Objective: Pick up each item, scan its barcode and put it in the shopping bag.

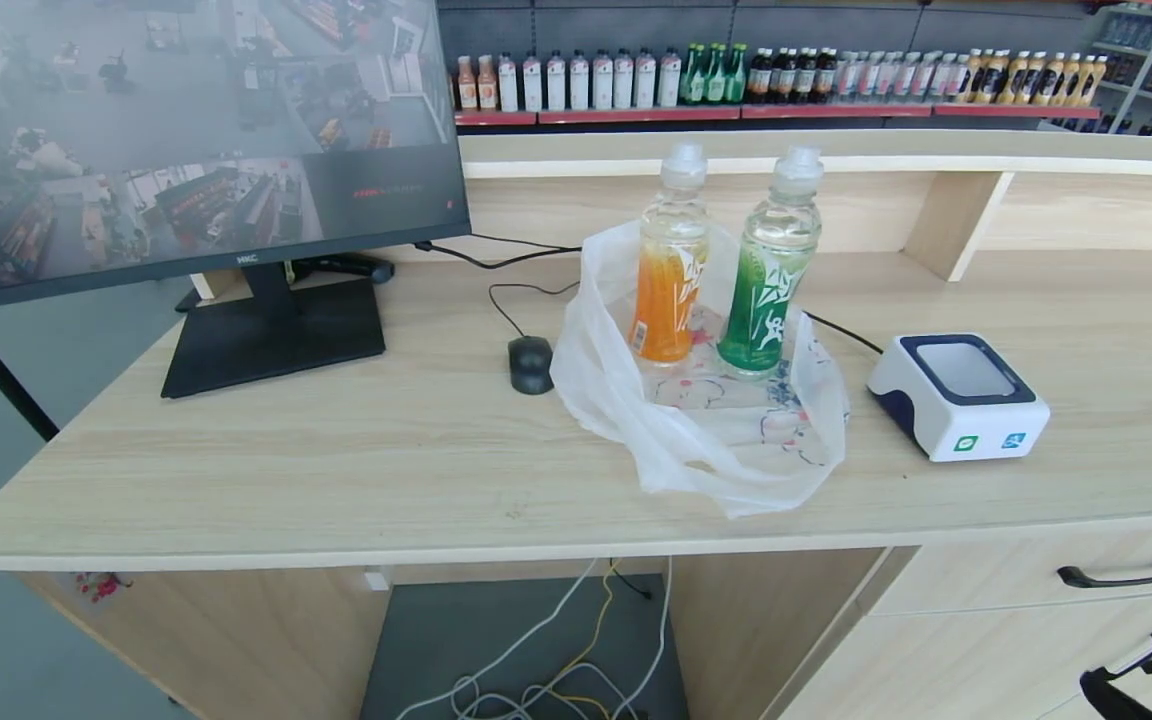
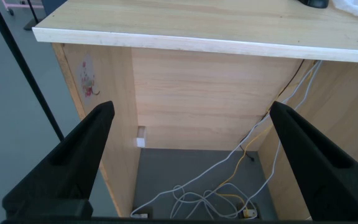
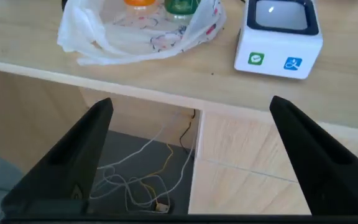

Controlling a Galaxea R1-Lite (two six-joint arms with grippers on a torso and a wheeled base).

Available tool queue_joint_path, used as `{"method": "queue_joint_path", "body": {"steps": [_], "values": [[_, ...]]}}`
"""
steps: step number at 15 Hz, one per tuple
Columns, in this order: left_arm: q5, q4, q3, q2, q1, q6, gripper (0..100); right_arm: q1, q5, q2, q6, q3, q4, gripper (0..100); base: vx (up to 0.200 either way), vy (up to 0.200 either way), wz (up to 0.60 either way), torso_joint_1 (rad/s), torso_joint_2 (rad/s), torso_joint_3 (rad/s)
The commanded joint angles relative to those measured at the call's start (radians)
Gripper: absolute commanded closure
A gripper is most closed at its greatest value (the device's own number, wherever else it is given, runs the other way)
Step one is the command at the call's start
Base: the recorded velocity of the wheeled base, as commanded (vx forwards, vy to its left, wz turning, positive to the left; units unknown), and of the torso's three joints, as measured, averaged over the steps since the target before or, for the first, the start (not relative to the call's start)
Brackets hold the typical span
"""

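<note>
Okay, quick pass, left to right in the head view. Monitor (image 1: 186, 130) sits at 10 o'clock on the counter (image 1: 336, 470), with the mouse (image 1: 530, 364) just beside the bag at its 9 o'clock. Both are desk gear and not part of the job.

Shopping bag (image 1: 606, 400) is mid-counter, slumped open with its walls pooled low, so the mouth is wide and items can go in from above. Orange bottle (image 1: 669, 270) and green bottle (image 1: 771, 280) both stand upright inside it, orange at 9 o'clock of green, near each other but apart. Caps are on and the bases rest on the bag floor. Upright makes sense, since the flat bottoms keep them from rolling out of the loose plastic.

Scanner (image 1: 956, 395) is at 3 o'clock of the bag, near but not touching. Its window faces up, so a label can be swept over it on the way to the bag.

Left gripper (image 2: 191, 107) hangs below the counter edge near the 7 o'clock corner, fingers spread wide, holding nothing. Right gripper (image 3: 191, 101) is likewise low, in front of the counter at 5 o'clock of the bag, fingers spread, nothing between them.

Judgement: no loose items show on the counter, so the task looks finished, or close to it, with the arms clear, the right one still moving. Whether either barcode was read can't be told from these views.
</note>
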Motion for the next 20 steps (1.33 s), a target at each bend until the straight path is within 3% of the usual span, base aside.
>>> {"method": "queue_joint_path", "body": {"steps": [1,9,12,13,14,20], "values": [[0.0,0.0,0.0,0.0,0.0,0.0,0,0.018,0.035,-0.278,-0.003,-0.029,0.228,0,0.0,0.0,0.0,0.0,0.0,0.0],[0.0,0.0,0.0,0.0,0.0,0.0,0,0.009,0.067,-0.446,-0.01,0.017,0.464,0,0.0,0.0,0.0,0.0,0.0,0.0],[0.0,0.0,0.0,0.0,0.0,0.001,0,-0.14,0.066,-0.423,-0.009,0.017,0.462,0,0.0,0.0,0.0,0.0,0.0,0.0],[0.0,0.0,0.0,0.0,0.0,0.0,0,-0.269,0.067,-0.396,-0.007,0.017,0.462,0,0.0,0.0,0.0,0.0,0.0,0.0],[0.0,0.0,0.0,0.0,0.0,0.0,0,-0.304,0.069,-0.403,-0.007,0.017,0.462,0,0.0,0.0,0.0,0.0,0.0,0.0],[0.0,0.0,0.0,0.0,0.0,0.0,0,-0.318,0.078,-0.612,-0.003,0.019,0.462,0,0.0,0.0,0.0,0.0,0.0,0.0]]}}
